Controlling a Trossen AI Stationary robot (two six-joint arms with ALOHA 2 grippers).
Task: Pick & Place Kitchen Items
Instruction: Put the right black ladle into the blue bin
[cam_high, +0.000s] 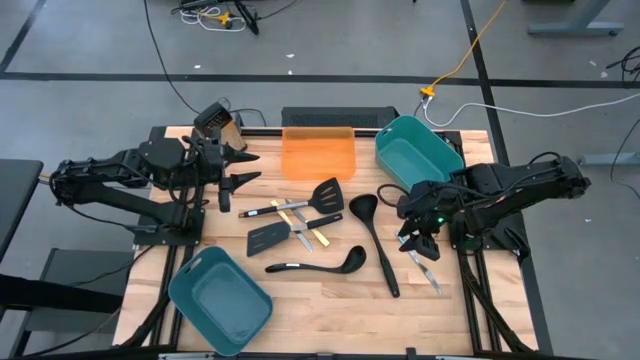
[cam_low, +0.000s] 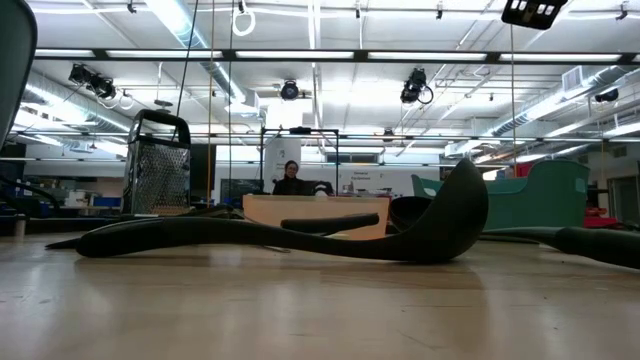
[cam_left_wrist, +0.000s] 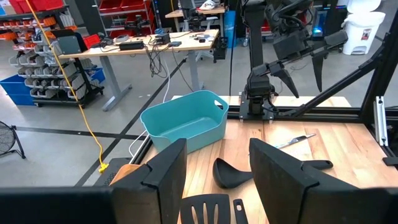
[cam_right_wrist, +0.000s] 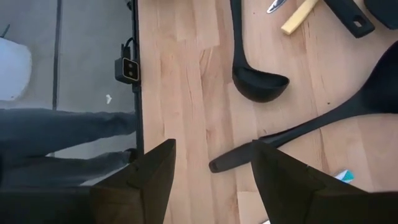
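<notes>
Over the table's right edge, hovering open and empty: right gripper (cam_high: 418, 243), with a black ladle (cam_high: 377, 243) just left, handle running near-to-far. Waiting far-left, also open and farther off: left gripper (cam_high: 243, 170).

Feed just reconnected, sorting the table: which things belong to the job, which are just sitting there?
Job items:
two long black plastic ladles
two black spatulas, one slotted
slim silver cutlery
pale yellow-handled pieces

Just there:
two teal rectangular bins
flat orange tray
metal box grater
</notes>
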